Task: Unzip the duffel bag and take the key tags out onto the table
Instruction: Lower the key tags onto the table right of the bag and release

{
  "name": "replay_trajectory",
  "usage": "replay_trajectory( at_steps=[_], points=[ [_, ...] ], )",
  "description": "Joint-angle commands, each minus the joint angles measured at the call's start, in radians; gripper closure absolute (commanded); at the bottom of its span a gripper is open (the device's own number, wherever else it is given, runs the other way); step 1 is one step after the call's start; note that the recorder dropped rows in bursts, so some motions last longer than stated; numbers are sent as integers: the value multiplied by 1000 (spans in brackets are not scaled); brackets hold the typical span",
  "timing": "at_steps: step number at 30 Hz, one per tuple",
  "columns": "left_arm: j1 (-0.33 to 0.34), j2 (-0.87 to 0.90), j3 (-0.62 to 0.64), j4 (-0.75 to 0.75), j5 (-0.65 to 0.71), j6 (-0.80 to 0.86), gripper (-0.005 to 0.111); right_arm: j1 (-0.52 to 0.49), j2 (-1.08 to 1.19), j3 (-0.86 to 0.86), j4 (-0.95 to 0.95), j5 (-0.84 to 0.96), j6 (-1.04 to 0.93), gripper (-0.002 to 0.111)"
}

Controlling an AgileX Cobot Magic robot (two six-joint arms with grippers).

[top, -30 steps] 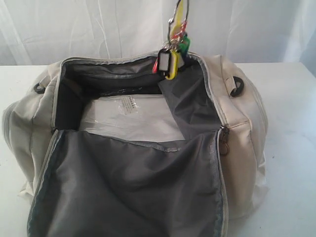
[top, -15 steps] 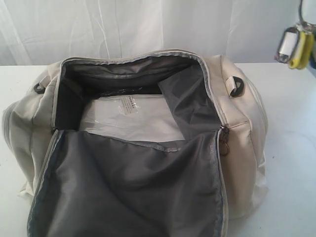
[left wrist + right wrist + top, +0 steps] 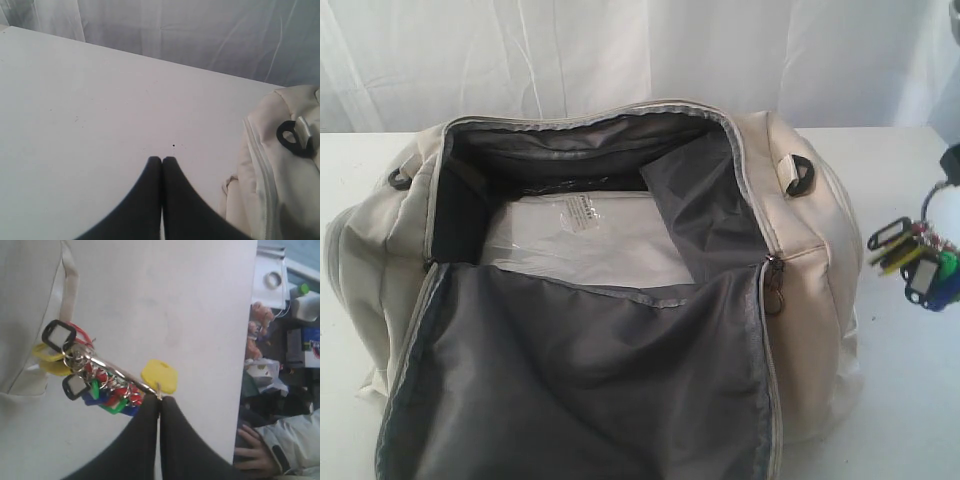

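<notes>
Open duffel bag [image 3: 810,270] on a white table [image 3: 910,400]. At its three o'clock the key tags [image 3: 912,262] dangle, their metal ring [image 3: 125,376] pinched in the closed right gripper [image 3: 160,399]. Likely light and swingy; the ring seems the surest hold. Left gripper [image 3: 162,159] closed, empty.

One duffel bag [image 3: 820,290] lies on the one table [image 3: 910,400]. It shows two black D-rings [image 3: 800,177] — one at each end — plus one metal zipper pull [image 3: 774,290] and one clear-wrapped white packet [image 3: 590,240] inside. One bunch of key tags [image 3: 920,265] hangs by the tabletop's right edge, with two black-framed tags, at least two yellow, and green, blue and red ones too tangled to number. There are two grippers — the left gripper [image 3: 161,159] and the right gripper [image 3: 160,399].
</notes>
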Motion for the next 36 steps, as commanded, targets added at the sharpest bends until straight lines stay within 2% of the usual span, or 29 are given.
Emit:
replay_trajectory(
  at_steps=[1, 7, 13, 17, 19, 21, 25, 26, 27, 30, 32, 34, 36],
  points=[
    [1, -1, 7, 6, -3, 4, 106, -17, 37, 92, 7, -80, 7, 108],
    [1, -1, 7, 2, -10, 4, 106, -17, 157, 189, 10, -245, 113, 108],
    [1, -1, 7, 2, -8, 7, 106, -17, 288, 188, 5, -428, 134, 108],
    [1, -1, 17, 2, -8, 7, 106, -17, 379, 188, -29, -460, 196, 106],
    [1, -1, 31, 2, -8, 2, 106, -17, 417, 186, -31, -469, 203, 98],
    [1, -1, 45, 2, -14, -10, 106, -17, 430, 178, -31, -476, 203, 84],
    [1, -1, 59, 4, -17, -24, 106, -17, 406, 120, -33, -463, 211, 42],
    [1, -1, 59, 7, -14, -24, 106, -17, 391, 99, -34, -453, 222, 35],
    [1, -1, 59, 15, -15, -26, 106, -17, 378, 76, -35, -445, 229, 34],
    [1, -1, 59, 17, -15, -26, 106, -17, 322, 6, -35, -412, 231, 37],
    [1, -1, 59, 17, -15, -26, 106, -17, 280, -19, -38, -392, 231, 46],
    [1, -1, 59, 17, -15, -26, 106, -27, 242, -15, -48, -373, 231, 66],
    [1, -1, 59, 18, -12, -26, 106, -56, 207, 4, -17, -334, 225, 99]
  ],
)
